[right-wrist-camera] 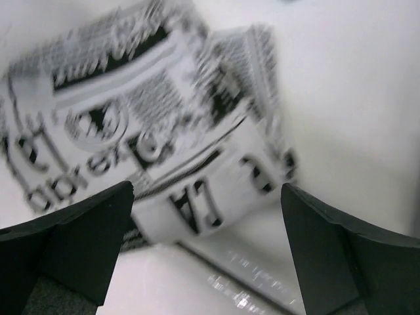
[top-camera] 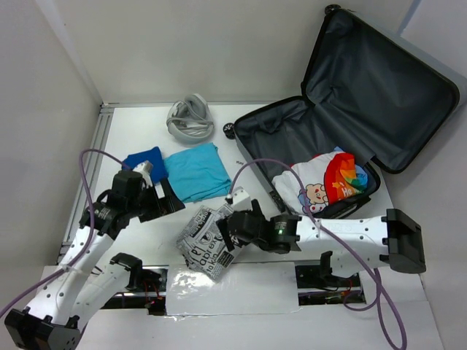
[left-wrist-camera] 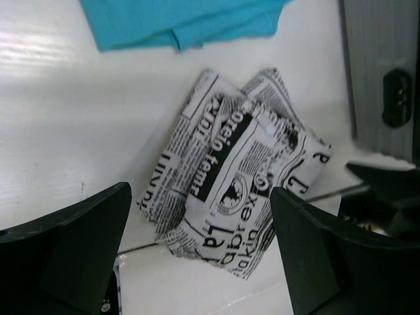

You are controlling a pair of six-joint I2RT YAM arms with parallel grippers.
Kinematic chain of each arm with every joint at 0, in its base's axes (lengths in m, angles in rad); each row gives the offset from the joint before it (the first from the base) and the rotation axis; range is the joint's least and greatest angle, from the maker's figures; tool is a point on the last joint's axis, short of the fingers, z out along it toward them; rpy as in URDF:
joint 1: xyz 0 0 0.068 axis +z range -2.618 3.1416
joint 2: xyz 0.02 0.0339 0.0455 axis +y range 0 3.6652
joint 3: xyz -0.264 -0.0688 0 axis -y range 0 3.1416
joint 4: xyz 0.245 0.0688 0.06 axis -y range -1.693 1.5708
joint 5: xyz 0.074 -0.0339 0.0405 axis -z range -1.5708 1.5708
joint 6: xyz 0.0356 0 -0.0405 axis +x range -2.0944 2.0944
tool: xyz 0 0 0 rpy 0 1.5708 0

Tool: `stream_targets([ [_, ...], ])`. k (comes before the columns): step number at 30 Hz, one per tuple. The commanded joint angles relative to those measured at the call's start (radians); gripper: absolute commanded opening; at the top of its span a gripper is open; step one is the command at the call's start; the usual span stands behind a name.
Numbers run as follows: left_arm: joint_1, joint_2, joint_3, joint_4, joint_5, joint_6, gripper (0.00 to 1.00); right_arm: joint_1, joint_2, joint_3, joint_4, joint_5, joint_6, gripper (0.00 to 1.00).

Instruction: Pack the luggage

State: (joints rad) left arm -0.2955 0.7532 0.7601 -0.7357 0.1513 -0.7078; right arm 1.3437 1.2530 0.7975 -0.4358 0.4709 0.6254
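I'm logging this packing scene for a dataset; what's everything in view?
luggage: one, dark-lined, open, back right of table
printed garment: one, white with rainbow, inside the luggage
folded cloth: one, teal, table centre
small cloth: one, dark blue, left of the teal one
soft fabric item: one, grey, back of table
newsprint bundle: one, black-and-white, near edge between the arms
table: one, white
left pincer: one, black, open, by the blue cloth
right pincer: one, black, open, over the newsprint bundle
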Motion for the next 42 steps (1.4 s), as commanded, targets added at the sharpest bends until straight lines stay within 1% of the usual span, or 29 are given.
stream_targets([
  [1,-0.017,-0.064,-0.054,0.027,0.163,0.007,1.00,-0.096,0.008,0.058,0.031,0.070,-0.185,1.00],
  [2,-0.028,-0.078,-0.111,0.045,0.256,-0.008,1.00,-0.194,0.008,0.058,0.099,-0.063,-0.247,1.00],
  [4,-0.048,-0.078,-0.142,0.036,0.274,-0.028,1.00,-0.300,0.008,0.042,0.176,-0.247,-0.315,1.00],
  [5,-0.065,-0.065,-0.142,0.006,0.258,-0.042,1.00,-0.396,0.008,0.042,0.233,-0.347,-0.354,1.00],
  [6,-0.089,-0.037,-0.142,-0.011,0.213,-0.080,1.00,-0.429,0.008,0.031,0.250,-0.503,-0.418,1.00],
  [7,-0.138,-0.025,-0.142,-0.022,0.191,-0.106,1.00,-0.457,0.017,0.031,0.259,-0.570,-0.455,1.00],
  [9,-0.175,0.001,-0.142,-0.053,0.153,-0.149,1.00,-0.503,0.066,0.060,0.230,-0.693,-0.518,1.00],
  [10,-0.200,0.036,-0.142,-0.066,0.152,-0.150,1.00,-0.512,0.089,0.078,0.208,-0.731,-0.541,1.00],
  [11,-0.211,0.057,-0.142,-0.076,0.143,-0.163,1.00,-0.512,0.136,0.091,0.188,-0.732,-0.541,1.00],
  [13,-0.240,0.112,-0.169,-0.076,0.156,-0.176,0.97,-0.537,0.192,0.091,0.203,-0.785,-0.541,1.00],
  [14,-0.249,0.126,-0.170,-0.076,0.156,-0.186,0.97,-0.537,0.209,0.080,0.213,-0.785,-0.541,1.00],
  [15,-0.249,0.141,-0.182,-0.076,0.145,-0.196,0.96,-0.554,0.229,0.080,0.213,-0.848,-0.541,1.00],
  [16,-0.260,0.165,-0.182,-0.065,0.145,-0.196,0.96,-0.554,0.247,0.080,0.226,-0.870,-0.541,1.00],
  [19,-0.269,0.181,-0.203,-0.053,0.117,-0.226,0.91,-0.564,0.308,0.068,0.235,-0.882,-0.550,1.00],
  [22,-0.307,0.219,-0.228,-0.030,0.108,-0.255,0.85,-0.564,0.351,0.068,0.224,-0.916,-0.575,1.00],
  [26,-0.330,0.277,-0.271,0.022,0.108,-0.275,0.73,-0.564,0.404,0.058,0.224,-0.971,-0.575,1.00],
  [27,-0.330,0.288,-0.271,0.035,0.096,-0.275,0.69,-0.564,0.404,0.058,0.224,-0.994,-0.575,0.98],
  [28,-0.340,0.297,-0.280,0.035,0.085,-0.285,0.60,-0.551,0.416,0.058,0.224,-1.012,-0.587,0.96],
  [30,-0.349,0.311,-0.280,0.071,0.073,-0.295,0.53,-0.526,0.425,0.058,0.224,-1.049,-0.587,0.89],
  [31,-0.349,0.322,-0.280,0.082,0.073,-0.295,0.52,-0.517,0.436,0.058,0.224,-1.049,-0.587,0.88],
  [32,-0.349,0.331,-0.280,0.097,0.073,-0.305,0.50,-0.517,0.445,0.058,0.224,-1.060,-0.587,0.82],
  [34,-0.359,0.356,-0.289,0.128,0.073,-0.305,0.47,-0.489,0.483,0.071,0.233,-1.087,-0.575,0.75],
  [35,-0.360,0.356,-0.289,0.146,0.073,-0.305,0.46,-0.489,0.500,0.086,0.233,-1.101,-0.575,0.67],
  [36,-0.360,0.370,-0.289,0.147,0.073,-0.305,0.45,-0.477,0.514,0.097,0.233,-1.111,-0.575,0.53],
  [38,-0.369,0.379,-0.289,0.147,0.064,-0.314,0.43,-0.468,0.540,0.117,0.223,-1.143,-0.575,0.33],
  [39,-0.369,0.379,-0.289,0.147,0.064,-0.314,0.43,-0.468,0.540,0.127,0.223,-1.143,-0.575,0.25],
  [40,-0.378,0.379,-0.280,0.147,0.064,-0.314,0.42,-0.468,0.540,0.128,0.223,-1.143,-0.575,0.02],
  [41,-0.378,0.379,-0.280,0.147,0.054,-0.314,0.42,-0.468,0.524,0.141,0.223,-1.128,-0.575,0.00],
  [42,-0.378,0.365,-0.268,0.147,0.044,-0.314,0.42,-0.468,0.507,0.155,0.223,-1.115,-0.575,0.00],
])
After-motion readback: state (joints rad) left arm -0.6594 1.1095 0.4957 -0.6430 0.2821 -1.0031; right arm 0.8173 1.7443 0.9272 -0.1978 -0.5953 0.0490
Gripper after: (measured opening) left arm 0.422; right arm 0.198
